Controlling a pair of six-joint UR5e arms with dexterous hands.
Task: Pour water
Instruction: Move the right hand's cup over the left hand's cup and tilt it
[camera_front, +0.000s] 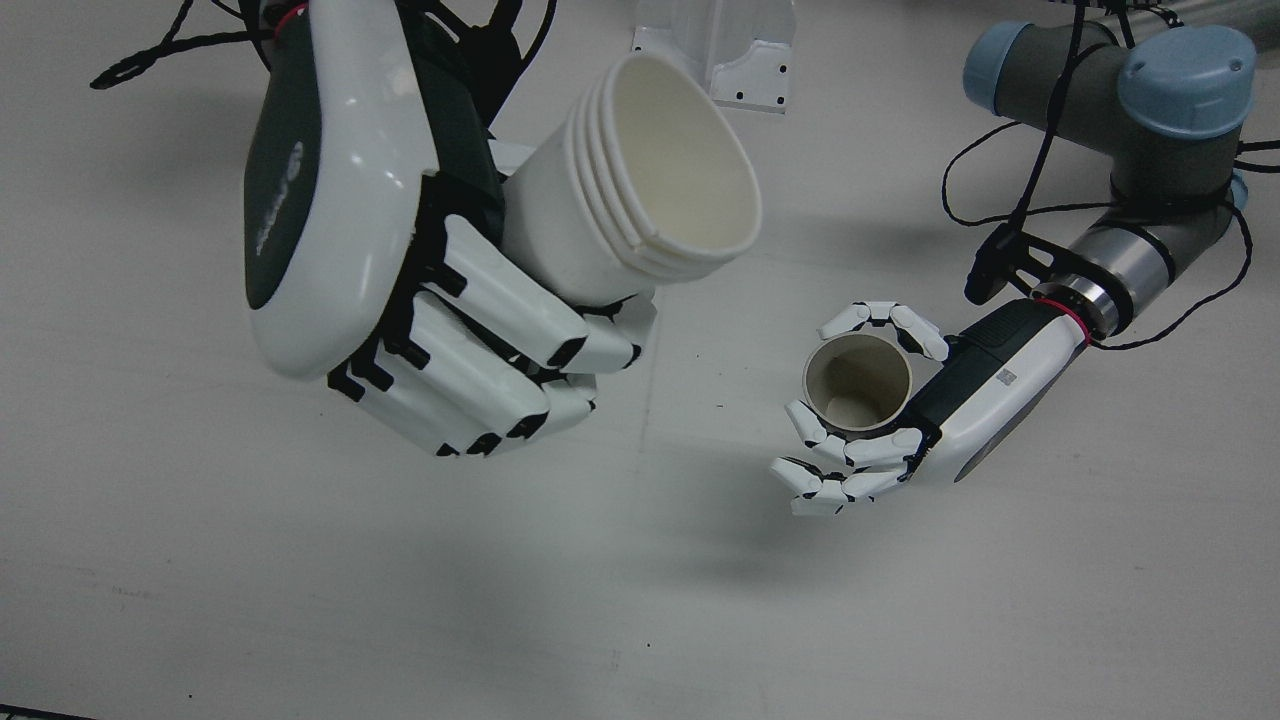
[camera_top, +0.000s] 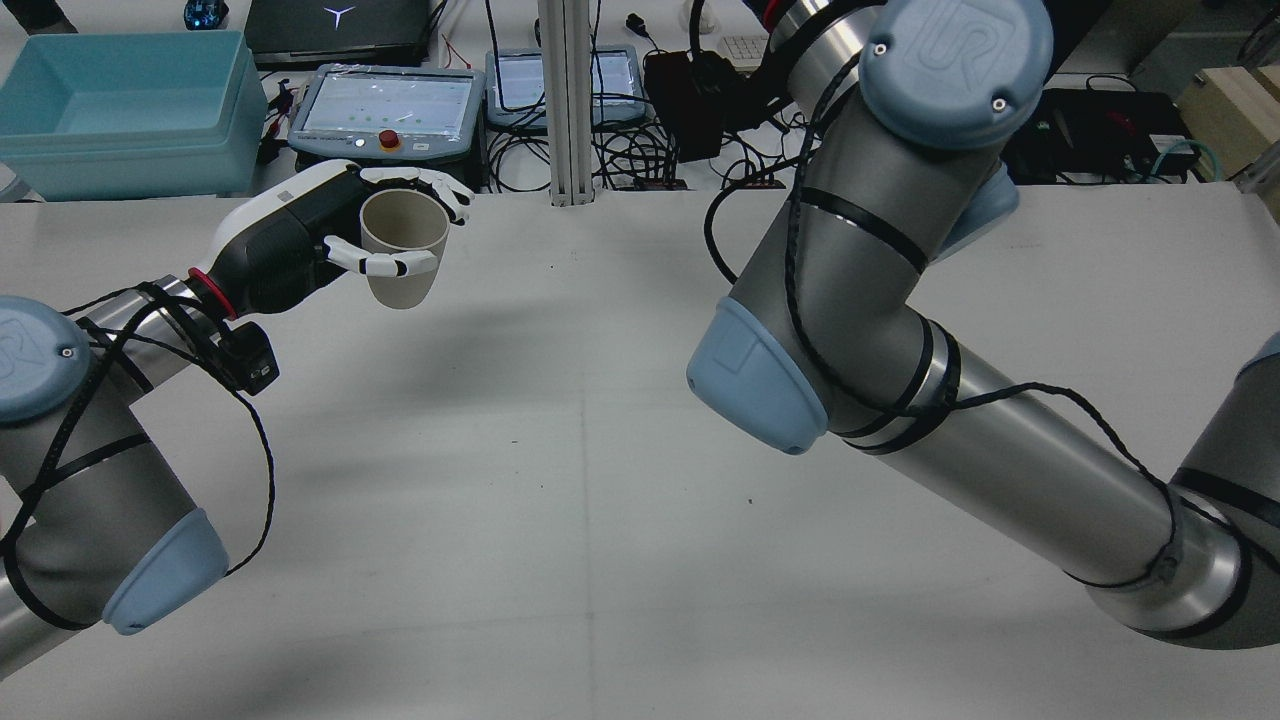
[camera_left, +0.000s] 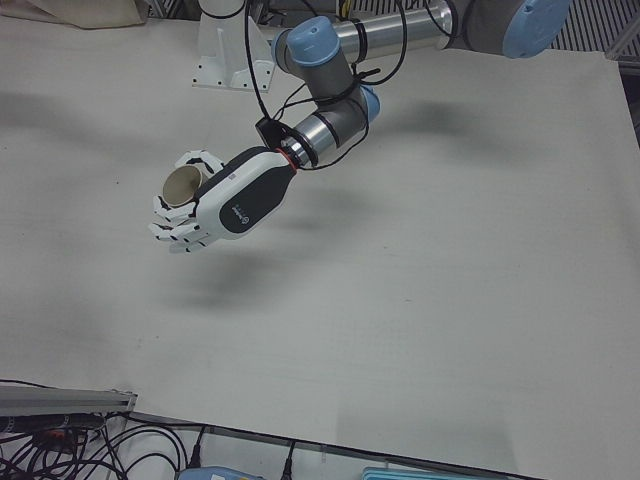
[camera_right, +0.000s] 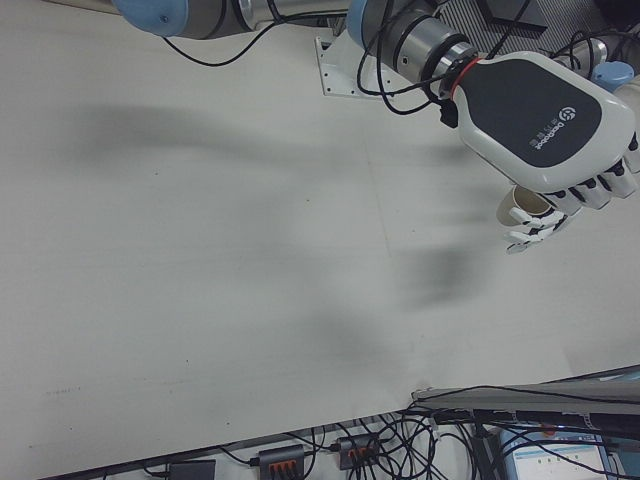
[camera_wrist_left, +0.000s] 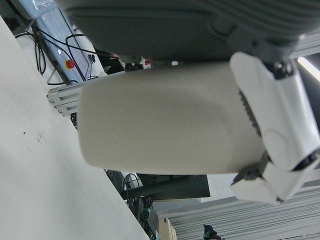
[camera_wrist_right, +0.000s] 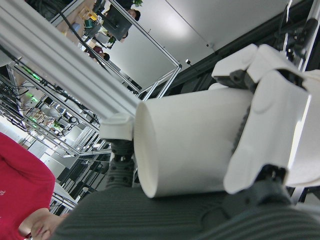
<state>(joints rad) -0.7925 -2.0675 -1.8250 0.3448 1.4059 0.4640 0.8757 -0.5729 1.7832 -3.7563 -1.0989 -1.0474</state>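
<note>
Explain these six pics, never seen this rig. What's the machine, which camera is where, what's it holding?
Two robot arms stand at a white table, each ending in a fingered hand. One picture looks nearly straight down, one looks from behind the arms, two from the front corners, and two from cameras on the hands. The left hand holds a small beige cup upright, above the table. The right hand, raised near the overhead camera, holds a stack of white cups tilted. Both cups look empty. Nothing else lies on the table in these pictures.

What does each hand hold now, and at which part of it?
The right hand holds a white ribbed paper cup around its lower body. The left hand holds a small beige cup around its side wall.
</note>
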